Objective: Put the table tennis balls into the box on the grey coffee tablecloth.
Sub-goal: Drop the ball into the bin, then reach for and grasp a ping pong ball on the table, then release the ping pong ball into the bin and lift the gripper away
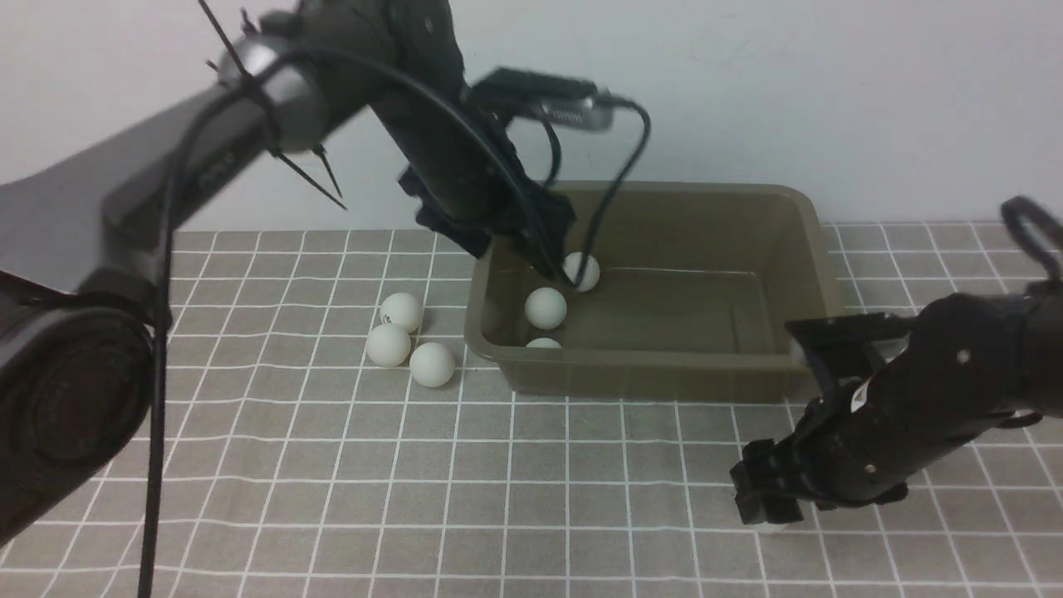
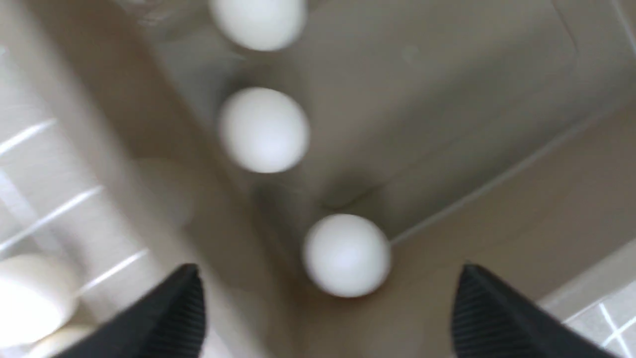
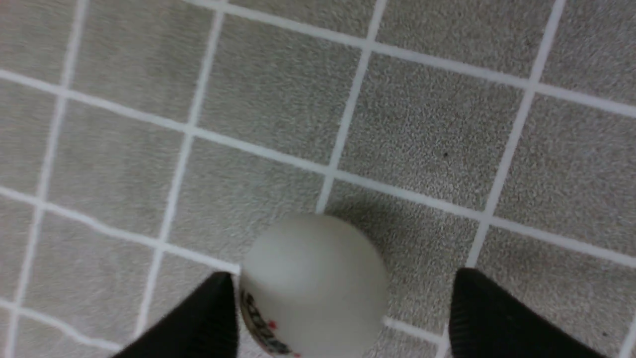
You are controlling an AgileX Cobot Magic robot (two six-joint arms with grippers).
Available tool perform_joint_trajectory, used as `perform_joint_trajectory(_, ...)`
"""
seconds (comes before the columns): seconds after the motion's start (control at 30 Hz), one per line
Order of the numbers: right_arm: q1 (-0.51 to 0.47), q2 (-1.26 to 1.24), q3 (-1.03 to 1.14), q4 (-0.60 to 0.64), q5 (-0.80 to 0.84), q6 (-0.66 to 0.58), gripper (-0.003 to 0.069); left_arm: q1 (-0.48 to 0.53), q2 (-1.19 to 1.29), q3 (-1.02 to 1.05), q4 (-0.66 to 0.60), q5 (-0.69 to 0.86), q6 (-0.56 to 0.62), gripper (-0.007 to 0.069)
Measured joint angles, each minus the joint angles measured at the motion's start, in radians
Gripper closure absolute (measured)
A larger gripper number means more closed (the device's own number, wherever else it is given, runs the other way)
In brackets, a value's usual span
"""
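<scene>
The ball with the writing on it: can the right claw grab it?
Probably yes. The right claw is open and low over the cloth, the ball sits right between its fingers, and nothing blocks it.

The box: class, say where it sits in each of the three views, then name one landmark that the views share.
Front view: the box stands right of centre, at the far side of the tablecloth.
Left wrist view: the box seen from inside fills most of the picture, three balls in it.
Right wrist view: not in it.
Shared landmark: the tablecloth's white grid.
</scene>
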Motion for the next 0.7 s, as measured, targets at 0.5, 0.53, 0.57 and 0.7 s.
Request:
perform_joint_trajectory(0.5, -0.009, -0.33, -0.205, -0.034, 0.162, 0.0, 0.0298, 0.298, -0.022, 0.05, 0.002, 0.032, -0.007, 0.0629)
perform_joint_trajectory(0.53, -0.022, -0.319, -0.248, -0.034, 0.164, 0.0, 0.0298, 0.298, -0.019, 0.075, -0.003, 0.034, -0.005, 0.0629)
perform_joint_trajectory(0.57, -0.033, -0.303, -0.294, -0.034, 0.168, 0.0, 0.0298, 0.297, -0.011, 0.093, -0.014, 0.034, 0.002, 0.0629)
perform_joint_trajectory(0.7, -0.089, -0.139, -0.485, -0.037, 0.242, 0.0, 0.0298, 0.279, 0.026, 0.114, -0.055, 0.032, 0.04, 0.0613)
